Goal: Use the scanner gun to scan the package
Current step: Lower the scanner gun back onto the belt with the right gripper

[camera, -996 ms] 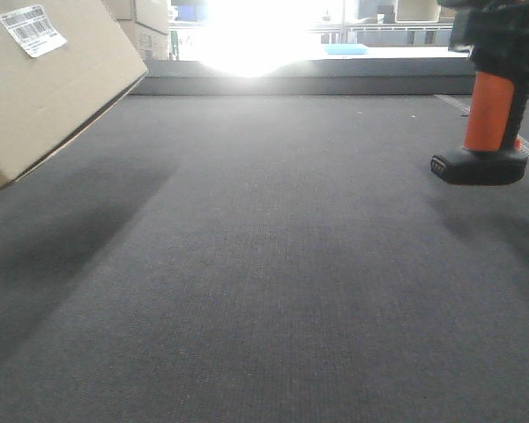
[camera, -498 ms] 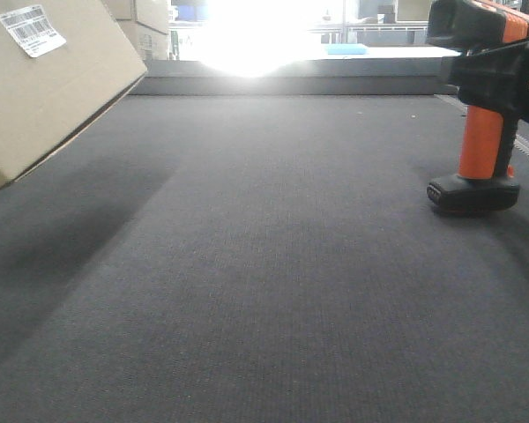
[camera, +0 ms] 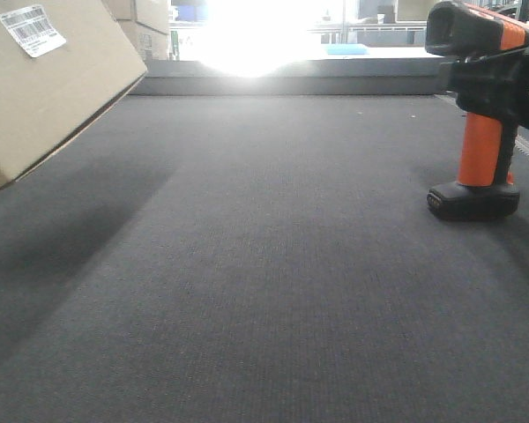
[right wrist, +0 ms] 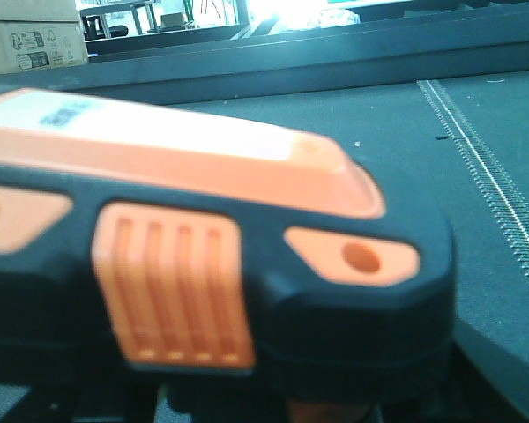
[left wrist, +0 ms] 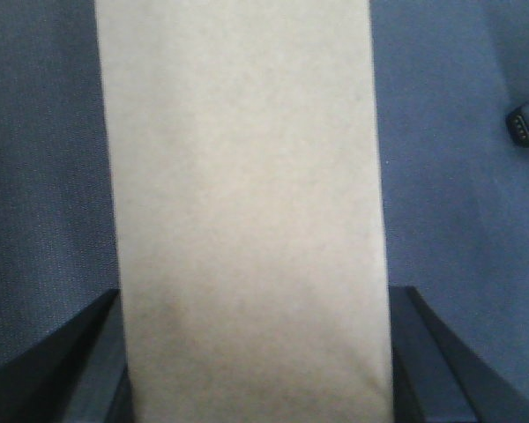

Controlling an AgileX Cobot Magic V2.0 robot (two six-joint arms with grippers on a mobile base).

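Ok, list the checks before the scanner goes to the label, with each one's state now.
1. Hold of the left gripper on the package: ok, a finger on each side.
2. View of the barcode label: ok, uncovered on the tilted face.
3. Hold of the right gripper on the scanner gun: ok.
4. Scanner gun near the label: not ok, they sit at opposite sides of the mat.
5. Its head aimed at the label: cannot tell.
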